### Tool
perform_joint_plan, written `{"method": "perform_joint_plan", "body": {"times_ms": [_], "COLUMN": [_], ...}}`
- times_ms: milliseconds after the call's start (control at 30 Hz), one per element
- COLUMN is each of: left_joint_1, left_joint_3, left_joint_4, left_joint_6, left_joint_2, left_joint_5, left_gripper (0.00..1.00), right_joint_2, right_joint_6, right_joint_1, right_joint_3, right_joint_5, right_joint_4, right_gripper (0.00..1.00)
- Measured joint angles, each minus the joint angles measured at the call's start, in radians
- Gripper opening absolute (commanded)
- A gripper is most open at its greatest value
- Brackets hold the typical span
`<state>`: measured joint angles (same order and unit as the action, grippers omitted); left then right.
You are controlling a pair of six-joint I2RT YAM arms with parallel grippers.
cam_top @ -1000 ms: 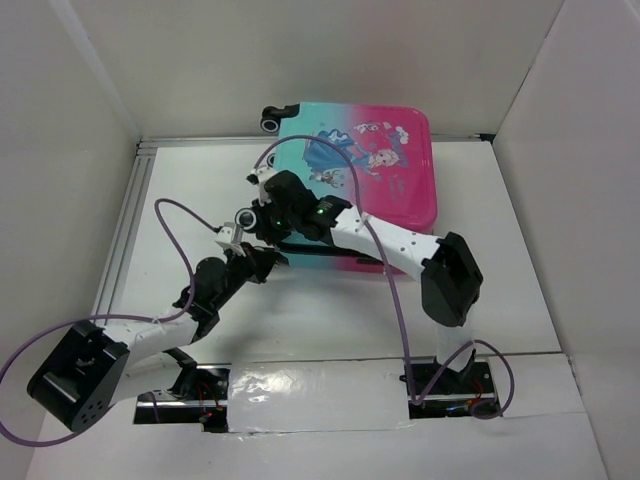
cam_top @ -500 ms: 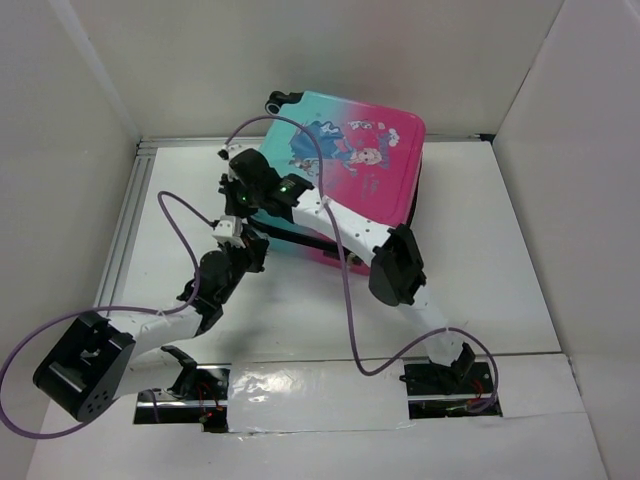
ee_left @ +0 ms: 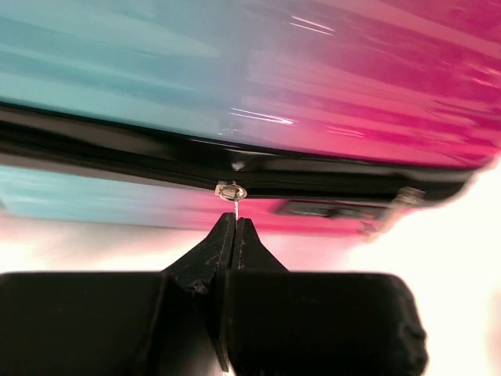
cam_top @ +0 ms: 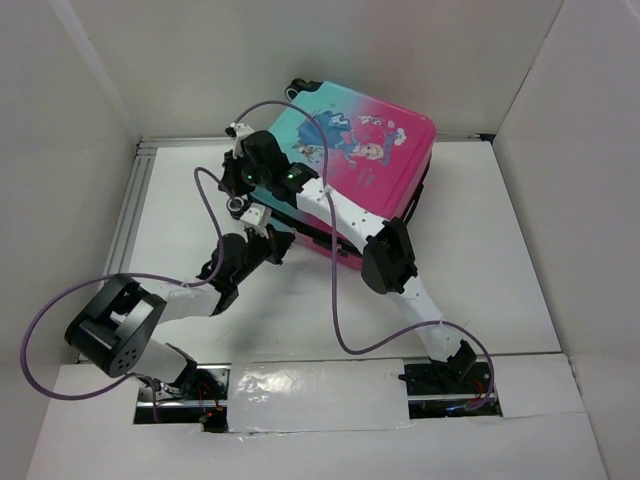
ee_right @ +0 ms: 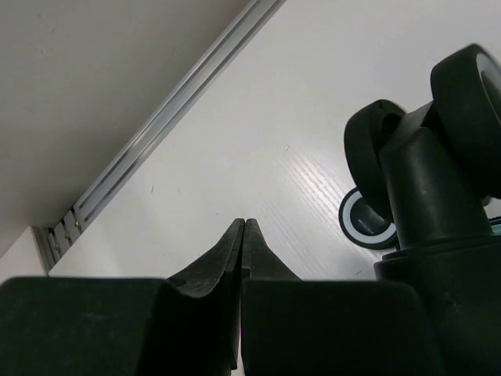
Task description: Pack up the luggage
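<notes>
Near the counter's middle, the left gripper (ee_left: 236, 225) is pinching the silver zipper pull (ee_left: 232, 193) of the pink-teal hard-shell suitcase (cam_top: 385, 150); the right gripper (ee_right: 242, 227) is clenching nothing. Zipping shut likely needs steady dragging.

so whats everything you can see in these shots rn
luggage: one, teal fading to pink with cartoon figures, far middle of the table, partly under the right arm
zipper pull: one, silver, on the black zip band along the luggage's side
wheels: at least two, black, at the luggage's far left corner
rail: one, silver, along the table's left edge
table: one, white, walled in by white panels
cables: two, purple, one looping along each arm
left gripper: one, black, shut on the zipper pull
right gripper: one, black, shut on nothing, beside the wheels
</notes>
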<state>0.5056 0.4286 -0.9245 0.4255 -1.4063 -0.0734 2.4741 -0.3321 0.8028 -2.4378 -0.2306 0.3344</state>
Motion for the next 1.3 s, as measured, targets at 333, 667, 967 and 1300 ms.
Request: {"method": "perform_joint_plan", "body": {"times_ms": [333, 667, 967, 1300], "left_joint_1": [0.222, 0.44, 0.501, 0.458], "left_joint_3": [0.078, 0.134, 0.157, 0.135], "left_joint_4": [0.012, 0.025, 0.004, 0.092], "left_joint_6": [-0.04, -0.088, -0.082, -0.057], "left_joint_2": [-0.069, -0.125, -0.162, -0.075], "left_joint_5": [0.142, 0.264, 0.317, 0.286], "left_gripper": [0.0, 0.0, 0.0, 0.98], "right_joint_2": [-0.038, -0.05, -0.091, -0.174], "right_joint_6": [0.001, 0.021, 0.051, 0.135], "right_joint_1": [-0.038, -0.077, -0.163, -0.238], "right_joint_3": [0.057, 0.09, 0.162, 0.217], "right_joint_5": [-0.011, -0.016, 0.002, -0.009], "right_joint_4": [0.006, -0.002, -0.012, 0.071], "right_gripper": [0.0, 0.0, 0.01, 0.68]}}
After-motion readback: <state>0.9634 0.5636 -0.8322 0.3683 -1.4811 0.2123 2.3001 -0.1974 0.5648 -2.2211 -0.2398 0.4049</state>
